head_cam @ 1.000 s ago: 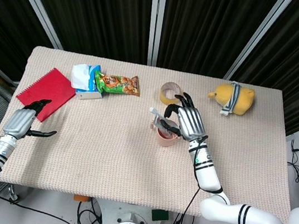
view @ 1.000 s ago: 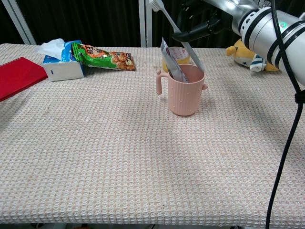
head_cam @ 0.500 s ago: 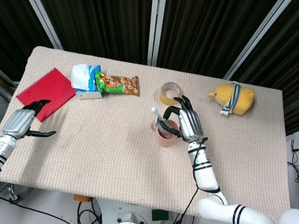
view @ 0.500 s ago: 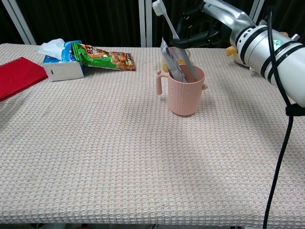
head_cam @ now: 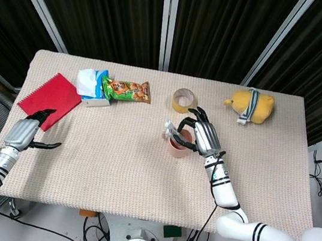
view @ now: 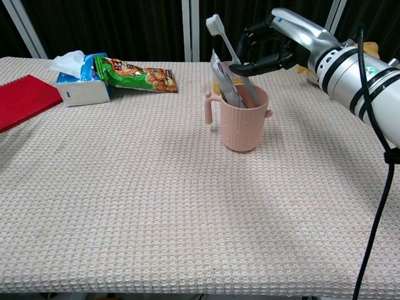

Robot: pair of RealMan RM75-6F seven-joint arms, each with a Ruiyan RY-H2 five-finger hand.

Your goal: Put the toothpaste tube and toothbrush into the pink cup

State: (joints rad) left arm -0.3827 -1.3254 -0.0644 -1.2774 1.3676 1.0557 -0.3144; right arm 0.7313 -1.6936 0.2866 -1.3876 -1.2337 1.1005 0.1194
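The pink cup (view: 240, 122) (head_cam: 179, 149) stands upright a little right of the table's middle. The toothpaste tube (view: 221, 81) leans inside it, its flat end sticking out over the rim. The toothbrush (view: 226, 45) (head_cam: 169, 125) stands slanted in the cup, bristle head up and to the left. My right hand (view: 282, 45) (head_cam: 204, 136) hovers just right of and above the cup, pinching the brush handle between thumb and a finger while the other fingers are spread. My left hand (head_cam: 23, 133) hovers at the table's left edge, fingers apart, holding nothing.
A red notebook (head_cam: 49, 100), a tissue pack (head_cam: 90, 86) and a snack bag (head_cam: 128, 90) lie at the back left. A tape roll (head_cam: 182, 100) sits just behind the cup. A yellow plush toy (head_cam: 250, 105) is at the back right.
My right hand has come down with the toothbrush, whose handle has sunk deeper into the cup. The left hand has stayed put.
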